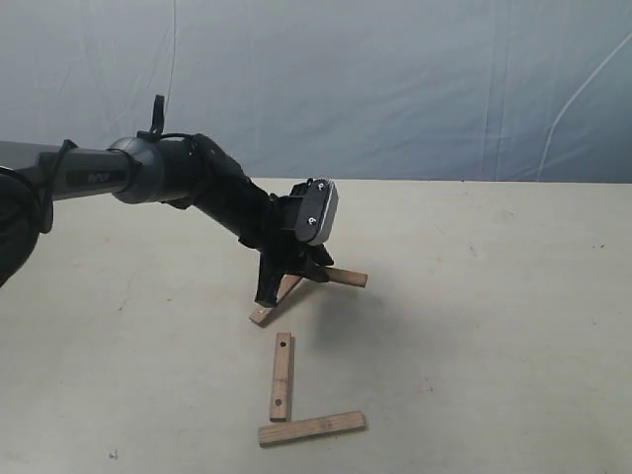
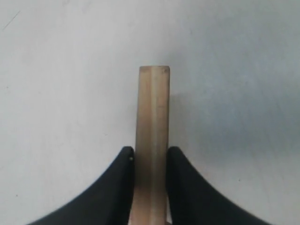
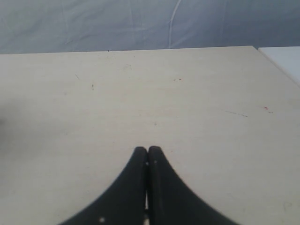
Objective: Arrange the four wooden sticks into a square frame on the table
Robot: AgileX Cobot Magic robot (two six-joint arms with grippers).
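- Left gripper [image 2: 150, 159]: curved black fingers [image 2: 115, 187] pinch a smooth, flat pale slat [image 2: 153, 117] over the matte beige table [image 1: 513, 326].
- Right gripper [image 3: 147, 154]: closed, empty.
- Holed slat [image 1: 281, 375] and plain slat [image 1: 312, 428] form an L nearby, seemingly touching.

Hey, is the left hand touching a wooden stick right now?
Touching. The left wrist view shows the left hand pinching the stick between its fingers, with no gap on either side.
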